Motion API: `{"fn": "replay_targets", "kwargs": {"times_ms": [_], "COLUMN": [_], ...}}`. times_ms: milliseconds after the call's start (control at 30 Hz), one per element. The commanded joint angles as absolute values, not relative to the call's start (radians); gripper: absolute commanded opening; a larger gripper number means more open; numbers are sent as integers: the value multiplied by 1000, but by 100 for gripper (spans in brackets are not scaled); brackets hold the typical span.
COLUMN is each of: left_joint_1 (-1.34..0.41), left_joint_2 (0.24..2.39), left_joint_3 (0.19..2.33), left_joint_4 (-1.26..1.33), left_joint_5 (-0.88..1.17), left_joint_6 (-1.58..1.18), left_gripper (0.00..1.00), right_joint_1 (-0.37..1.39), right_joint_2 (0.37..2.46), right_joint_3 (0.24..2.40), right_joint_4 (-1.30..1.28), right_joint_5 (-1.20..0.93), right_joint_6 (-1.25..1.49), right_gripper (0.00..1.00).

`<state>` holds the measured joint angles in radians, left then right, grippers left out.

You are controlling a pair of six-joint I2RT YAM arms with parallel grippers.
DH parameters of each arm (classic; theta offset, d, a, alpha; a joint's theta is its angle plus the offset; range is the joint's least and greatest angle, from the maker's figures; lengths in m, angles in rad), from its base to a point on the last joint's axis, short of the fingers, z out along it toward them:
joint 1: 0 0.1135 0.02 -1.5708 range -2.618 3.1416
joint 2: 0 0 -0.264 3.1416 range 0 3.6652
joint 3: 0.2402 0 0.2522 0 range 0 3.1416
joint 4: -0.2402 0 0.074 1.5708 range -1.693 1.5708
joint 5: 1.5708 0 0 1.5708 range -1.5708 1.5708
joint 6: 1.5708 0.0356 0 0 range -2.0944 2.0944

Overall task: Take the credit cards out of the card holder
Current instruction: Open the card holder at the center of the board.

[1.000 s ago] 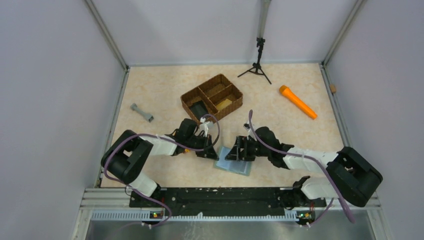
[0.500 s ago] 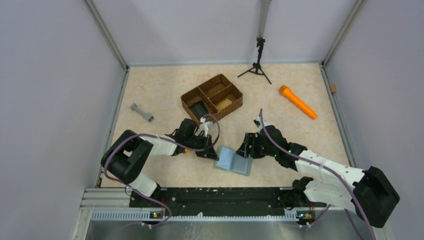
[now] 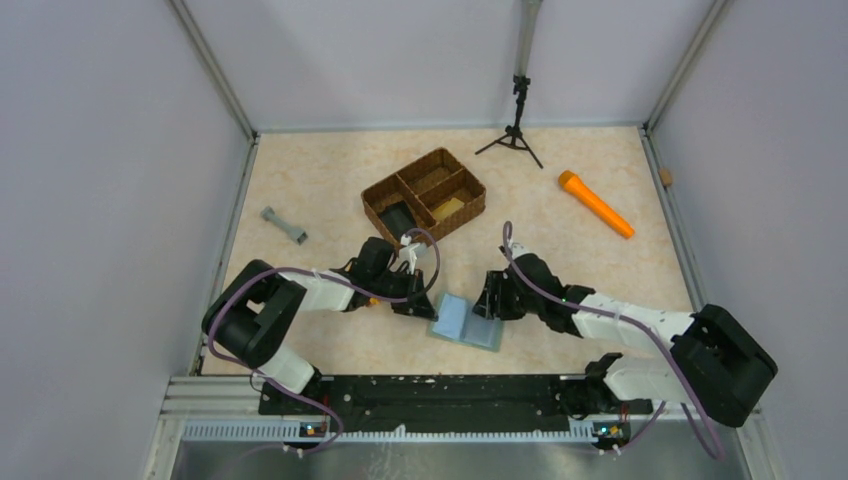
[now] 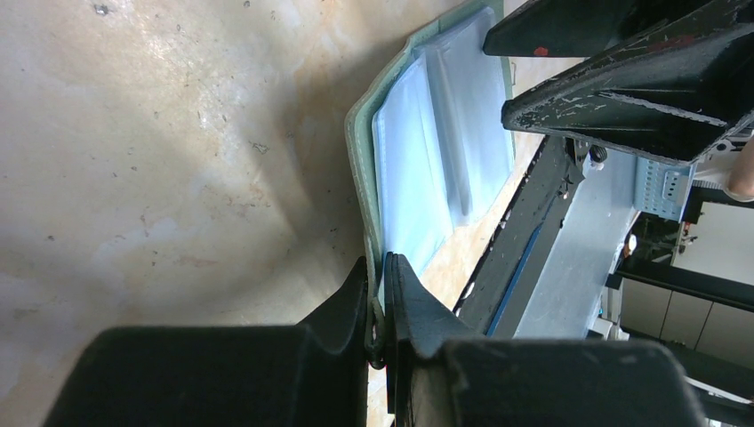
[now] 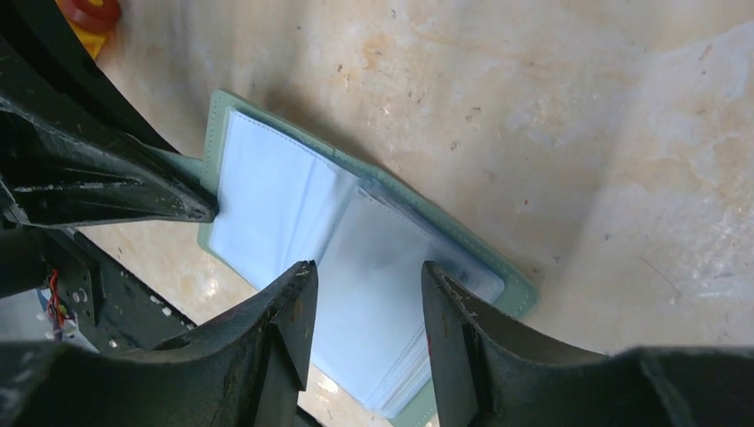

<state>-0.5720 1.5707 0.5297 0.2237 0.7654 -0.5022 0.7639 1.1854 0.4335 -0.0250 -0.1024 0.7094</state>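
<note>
Card holder point(image 3: 467, 321) lies open on the counter point(image 3: 320, 180) between both arms. Left gripper point(image 4: 380, 267): jaws clenched on its edge. Right gripper point(image 5: 366, 276): jaws released, spread just over the clear pockets point(image 5: 276, 205).

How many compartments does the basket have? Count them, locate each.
3, none hidden: the left compartment with a black block, the far one, the near-right one with a yellowish piece.

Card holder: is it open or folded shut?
Open: the card holder lies spread flat, its pale blue inside facing up, the left fingers pinching one edge.
</note>
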Motion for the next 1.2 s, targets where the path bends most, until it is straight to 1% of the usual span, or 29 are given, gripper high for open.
{"fn": "replay_targets", "kwargs": {"times_ms": [0,67,200,467,600,633,700,733,767,800,867,933,1000,1067,1167], "left_joint_1": [-579,-578,-580,-583,-583,-584,-588,-594,-604,-617,-651,-699,-749,-774,-800], "left_joint_2": [1563,1565,1572,1572,1567,1563,1546,1532,1516,1499,1466,1441,1418,1395,1370], "left_joint_3": [560,560,564,566,566,566,566,566,566,566,568,577,582,579,573], "left_joint_4": [238,236,229,225,219,217,200,184,170,156,131,94,73,65,34], "left_joint_5": [767,765,761,756,749,741,710,683,652,623,558,493,441,399,325], "left_joint_6": [-486,-486,-482,-477,-474,-472,-461,-452,-445,-438,-430,-417,-409,-410,-416], "left_gripper": [0,0,0,0,0,2,20,31,43,53,66,74,79,82,83], "right_joint_1": [788,801,829,867,871,870,870,870,870,870,870,870,869,868,867], "right_joint_2": [1240,1255,1302,1386,1392,1387,1378,1372,1367,1362,1348,1335,1329,1334,1347], "right_joint_3": [413,411,410,390,392,393,392,394,396,398,402,406,410,412,407], "right_joint_4": [37,64,135,308,326,326,323,319,313,308,305,305,305,316,351], "right_joint_5": [-105,-114,-145,-238,-259,-259,-258,-256,-253,-251,-244,-231,-211,-204,-202], "right_joint_6": [702,707,732,799,805,804,804,806,807,810,821,839,856,883,940], "right_gripper": [47,44,42,42,42,41,41,41,41,41,41,40,37,36,34]}}
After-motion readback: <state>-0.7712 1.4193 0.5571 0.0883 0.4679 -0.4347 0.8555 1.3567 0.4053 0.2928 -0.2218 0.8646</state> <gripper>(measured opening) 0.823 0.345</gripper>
